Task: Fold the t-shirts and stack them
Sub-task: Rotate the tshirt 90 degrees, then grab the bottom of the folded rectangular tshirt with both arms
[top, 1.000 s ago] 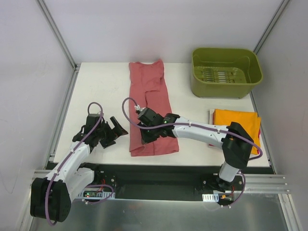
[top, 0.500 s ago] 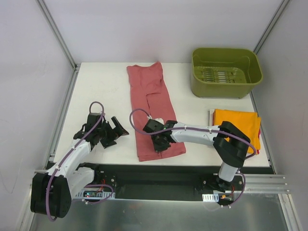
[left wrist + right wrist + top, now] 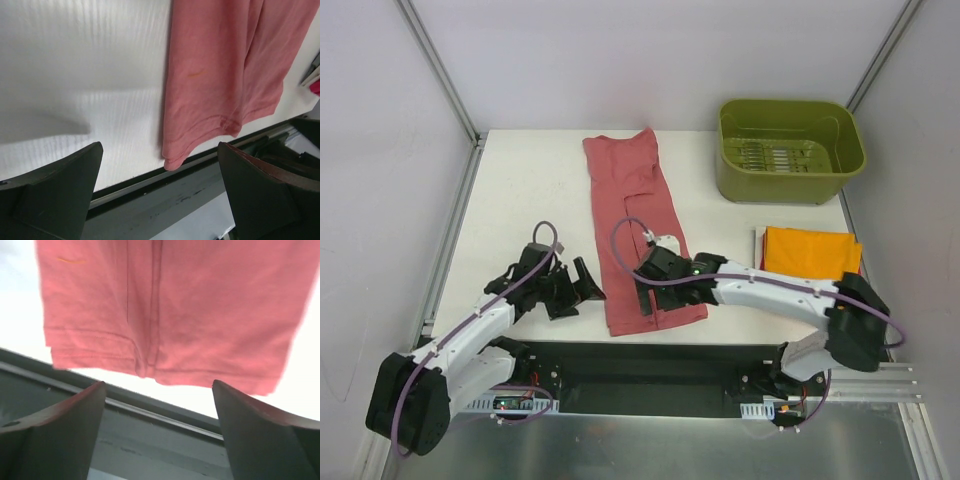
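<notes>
While the left gripper (image 3: 580, 290) and right gripper (image 3: 652, 297) are gaping empty, the salmon t-shirt (image 3: 632, 205) is lying doubled — a shallow pinch is risking one layer only.

White table (image 3: 525, 190) bears salmon t-shirt (image 3: 632, 205), orange-topped stack (image 3: 810, 255), green tub (image 3: 782, 186)

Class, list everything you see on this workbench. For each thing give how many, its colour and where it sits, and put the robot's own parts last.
salmon t-shirt: one, dusty red, folded into a long strip down the table's middle, hem at the near edge.
orange t-shirt: one, bright orange, folded, right side, nearer than the tub.
tub: one, olive green, far right corner.
table: one, white, under everything.
left gripper: one, black, jaws open, left of the salmon t-shirt's near end.
right gripper: one, black, jaws open, over the salmon t-shirt's near end.
</notes>
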`<state>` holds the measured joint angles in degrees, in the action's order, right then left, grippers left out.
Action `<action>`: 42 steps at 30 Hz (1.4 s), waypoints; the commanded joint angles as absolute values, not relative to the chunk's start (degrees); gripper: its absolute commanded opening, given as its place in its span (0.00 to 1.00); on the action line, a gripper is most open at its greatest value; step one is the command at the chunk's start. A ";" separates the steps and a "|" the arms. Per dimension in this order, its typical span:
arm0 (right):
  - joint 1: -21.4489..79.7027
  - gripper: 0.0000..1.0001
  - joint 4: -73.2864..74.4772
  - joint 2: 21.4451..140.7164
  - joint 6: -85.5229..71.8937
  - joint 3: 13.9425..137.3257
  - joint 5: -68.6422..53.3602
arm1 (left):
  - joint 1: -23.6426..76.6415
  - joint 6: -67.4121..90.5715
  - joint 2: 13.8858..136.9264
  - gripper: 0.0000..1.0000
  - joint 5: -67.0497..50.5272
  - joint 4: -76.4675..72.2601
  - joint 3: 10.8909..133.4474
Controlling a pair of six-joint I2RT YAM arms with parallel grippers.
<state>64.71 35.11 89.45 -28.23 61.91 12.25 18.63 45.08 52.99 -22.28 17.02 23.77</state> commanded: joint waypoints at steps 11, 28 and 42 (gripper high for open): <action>48.54 0.87 34.81 63.20 -27.42 40.45 11.43 | 34.89 57.57 60.45 0.82 -16.44 12.22 21.79; 43.59 0.43 20.66 70.13 -26.19 32.61 0.97 | 40.34 59.33 72.68 0.25 -14.50 10.11 24.87; 61.23 0.01 24.51 67.16 -32.76 31.82 -3.35 | 44.20 60.90 65.93 0.00 -17.76 16.94 21.01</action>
<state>53.80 20.84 70.24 -26.96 32.40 -2.63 41.93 60.07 70.17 -17.67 8.43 24.34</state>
